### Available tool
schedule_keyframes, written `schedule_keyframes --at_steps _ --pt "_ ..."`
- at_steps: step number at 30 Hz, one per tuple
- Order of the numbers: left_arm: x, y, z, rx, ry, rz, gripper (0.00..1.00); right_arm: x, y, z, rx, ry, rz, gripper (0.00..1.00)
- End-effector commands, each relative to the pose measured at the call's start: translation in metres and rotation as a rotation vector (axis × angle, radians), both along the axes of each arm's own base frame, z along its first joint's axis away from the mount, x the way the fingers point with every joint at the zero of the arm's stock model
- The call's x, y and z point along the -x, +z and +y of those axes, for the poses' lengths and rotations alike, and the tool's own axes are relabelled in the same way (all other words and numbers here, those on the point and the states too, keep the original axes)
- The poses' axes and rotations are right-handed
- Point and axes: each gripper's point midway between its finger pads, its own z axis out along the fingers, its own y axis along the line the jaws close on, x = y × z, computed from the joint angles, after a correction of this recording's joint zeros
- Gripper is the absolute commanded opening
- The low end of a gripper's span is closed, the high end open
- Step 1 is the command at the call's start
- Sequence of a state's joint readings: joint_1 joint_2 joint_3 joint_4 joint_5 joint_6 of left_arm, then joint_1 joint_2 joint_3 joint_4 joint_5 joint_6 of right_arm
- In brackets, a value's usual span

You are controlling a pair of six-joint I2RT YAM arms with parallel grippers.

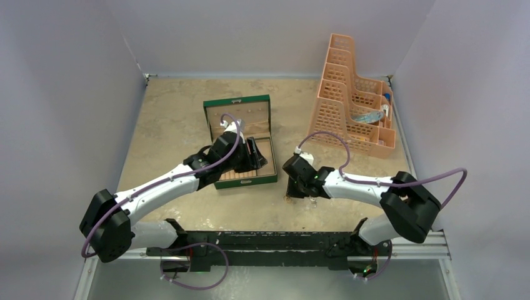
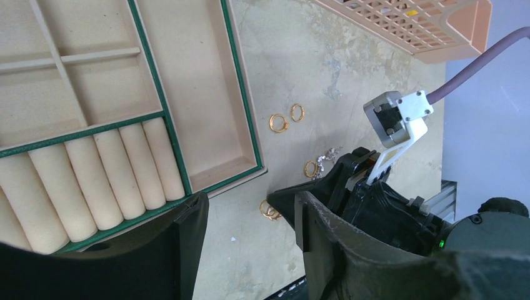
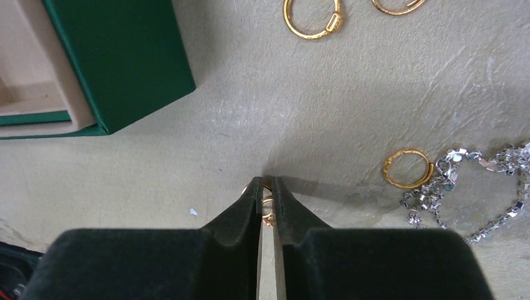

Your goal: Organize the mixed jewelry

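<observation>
1. The right jaws are clenched on a small gold ring (image 3: 267, 201). They pinch it between their tips, right down at the table (image 3: 262, 112).
2. A second ring (image 3: 408, 168) lies flat on the table, a little ahead of those tips and off to the right in the right wrist view. It touches a silvery chain (image 3: 475, 187), which sprawls farther out on that same side.
3. A third ring (image 3: 310, 19) and a fourth ring (image 3: 397, 6) lie well ahead of the right jaws. They sit near each other but do not touch.
4. A corner of the green box (image 3: 125, 56) sits ahead of the right jaws and off to the left, well apart from the tips.
5. The left jaws are released. There is a wide gap between their two fingers, and nothing sits in it.
6. The left jaws hang over the near corner of the green box, and its lid stands up at the back.
7. Inside the box, close under the left jaws, lies a row of beige rolls (image 2: 119, 175). Past the rolls, farther from the jaws, the compartments show plain beige lining.
8. An orange rack (image 1: 353, 106) stands well apart from both jaws. Its low compartments hold a few small things, one of them bluish. They are too small to tell what they are.
</observation>
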State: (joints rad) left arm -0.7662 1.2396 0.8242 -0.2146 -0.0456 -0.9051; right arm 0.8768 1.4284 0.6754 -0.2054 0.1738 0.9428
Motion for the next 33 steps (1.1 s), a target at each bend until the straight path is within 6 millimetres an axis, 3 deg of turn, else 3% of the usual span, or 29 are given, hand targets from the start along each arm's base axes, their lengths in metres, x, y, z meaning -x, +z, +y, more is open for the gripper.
schedule_keyframes --at_steps 1,10,15,19,22,27,33 --pt "-0.006 0.018 0.004 0.005 0.006 -0.063 0.53 -0.011 0.012 0.002 0.010 -0.025 -0.044 0.10" --pt "-0.003 0.014 0.003 0.016 0.002 -0.044 0.53 -0.011 0.021 0.002 0.000 -0.003 -0.062 0.01" --pt "-0.003 0.013 0.001 0.018 -0.004 -0.040 0.53 -0.010 0.027 0.004 -0.026 0.017 -0.078 0.00" --pt "-0.003 0.013 0.001 0.020 -0.005 -0.037 0.53 -0.009 0.027 0.003 -0.020 0.022 -0.074 0.20" --pt "-0.003 0.012 0.002 0.017 -0.003 -0.035 0.53 -0.005 0.021 0.000 0.006 0.041 -0.057 0.30" --pt "-0.002 0.009 0.001 0.017 -0.004 -0.027 0.53 0.003 0.015 -0.001 0.011 0.074 -0.023 0.31" --pt "-0.002 0.006 0.001 0.013 -0.007 -0.021 0.53 0.006 0.018 0.001 -0.003 0.080 -0.011 0.24"
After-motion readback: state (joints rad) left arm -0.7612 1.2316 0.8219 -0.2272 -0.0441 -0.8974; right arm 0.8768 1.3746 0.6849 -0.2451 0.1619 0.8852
